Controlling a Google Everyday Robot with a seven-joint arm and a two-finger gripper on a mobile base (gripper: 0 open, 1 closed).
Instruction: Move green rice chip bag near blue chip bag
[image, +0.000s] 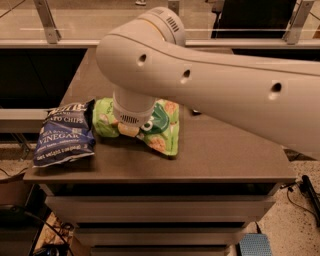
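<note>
The bright lime-green rice chip bag (162, 130) lies crumpled at the left middle of the dark table (230, 155), its left end touching or almost touching the dark blue chip bag (64, 135). The blue bag lies flat at the table's left front edge, with white "chips" and "vinegar" lettering. My gripper (129, 130) comes straight down from the big white arm (210, 80) onto the middle of the green bag and is shut on it. The wrist hides the centre of the bag.
The white arm spans the right and back of the table and hides what lies behind it. A railing and a lit floor show beyond the far edge. Drawers sit under the tabletop (160, 210).
</note>
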